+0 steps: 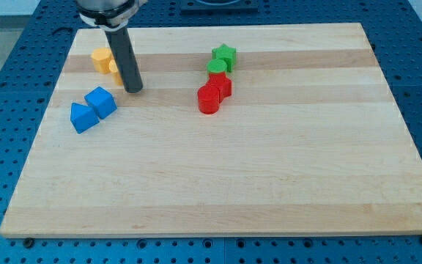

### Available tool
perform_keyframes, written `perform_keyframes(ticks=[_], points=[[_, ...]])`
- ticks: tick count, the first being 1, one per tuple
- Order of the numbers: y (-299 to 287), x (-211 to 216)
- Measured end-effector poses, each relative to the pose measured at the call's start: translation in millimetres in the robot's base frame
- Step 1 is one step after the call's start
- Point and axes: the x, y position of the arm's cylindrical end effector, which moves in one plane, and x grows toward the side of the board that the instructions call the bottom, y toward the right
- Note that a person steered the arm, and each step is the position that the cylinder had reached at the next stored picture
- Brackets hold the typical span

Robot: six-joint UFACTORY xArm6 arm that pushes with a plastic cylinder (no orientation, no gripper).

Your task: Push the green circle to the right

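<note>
Nearest the desk's (218,198) bottom edge the wood carries nothing; the first things met going up are two blue blocks toward the left edge, a blue wedge-like block (83,117) and a blue cube-like block (101,102) touching it. Just above and to their right, my tip (134,89) rests on the wood, close to the blue cube-like block but apart from it. There is no pincer on this arm, only the rod, so nothing is apart, together or clamped.

Near the desk's middle, toward the top edge, sits a tight cluster: a red cylinder (209,100) nearest, a red block (222,86) touching it, then the green circle (216,67), largely hidden behind the red block, and a green star (225,55) against it. Farthest back by the top left corner, yellow blocks (102,59) sit partly behind the rod.

The risk, as I judge it, lies in that crowding. My tip is well to the left of the green circle, and a straight run rightward at its present row would strike the red cylinder first. Even on the correct row, the star and the red block touch the circle, so a push could drag them along or make the circle slip off sideways.
</note>
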Motion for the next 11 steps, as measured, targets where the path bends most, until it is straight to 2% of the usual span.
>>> perform_keyframes(ticks=[4, 5, 6, 7, 9, 10, 11], points=[[-48.2, -11.0], [-24.4, -0.6], [27.7, -8.7], [90.4, -29.1], [222.9, -35.8], [234.2, -42.5], [210.7, -45.9]])
